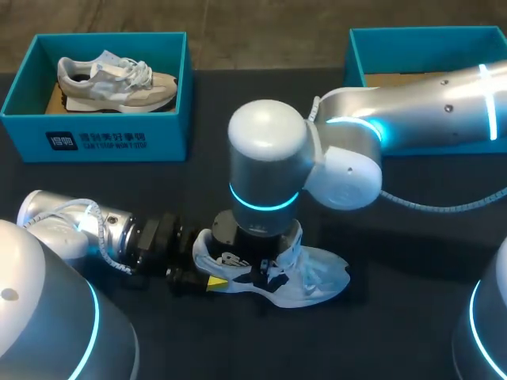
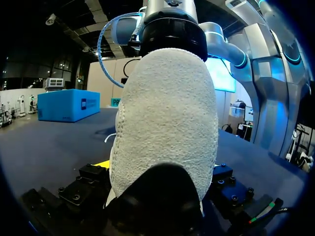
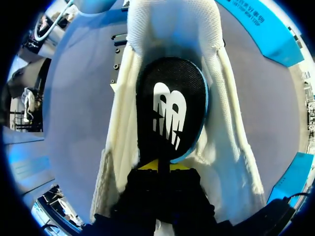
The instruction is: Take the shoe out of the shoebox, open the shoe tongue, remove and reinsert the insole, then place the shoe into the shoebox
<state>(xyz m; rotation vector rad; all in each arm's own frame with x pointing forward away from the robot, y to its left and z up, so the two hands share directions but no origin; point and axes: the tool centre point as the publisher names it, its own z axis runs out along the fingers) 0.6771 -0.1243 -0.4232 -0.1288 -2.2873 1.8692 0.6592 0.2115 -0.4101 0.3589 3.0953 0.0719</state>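
1. The white shoe (image 1: 317,277) lies on the dark tabletop (image 1: 412,317), near the middle and toward the front edge; its toe points to my right side and its heel to my left side.
2. The left arm (image 1: 71,222) comes in low from the left, and the left jaws are at the heel of the shoe; in the left wrist view the white rough heel (image 2: 165,123) fills the space between the two black fingers, which press on it from both sides, so the left jaws have hold of the shoe.
3. The right arm (image 1: 412,107) comes from the far right and bends down over the shoe; its wrist stands straight above the opening.
4. In the right wrist view the black insole (image 3: 171,110), with a white mark and a thin blue edge, lies down inside the shoe; the right jaws are nearly closed and are at its middle, ahead of the heel end, with a little yellow showing there.
5. The left shoebox (image 1: 95,141), far left on the tabletop, holds another shoe (image 1: 115,81), grey and beige, sitting upright on its sole.
6. The right shoebox (image 1: 420,32) is at the far right, partly hidden behind the right arm; what is inside it I cannot tell.
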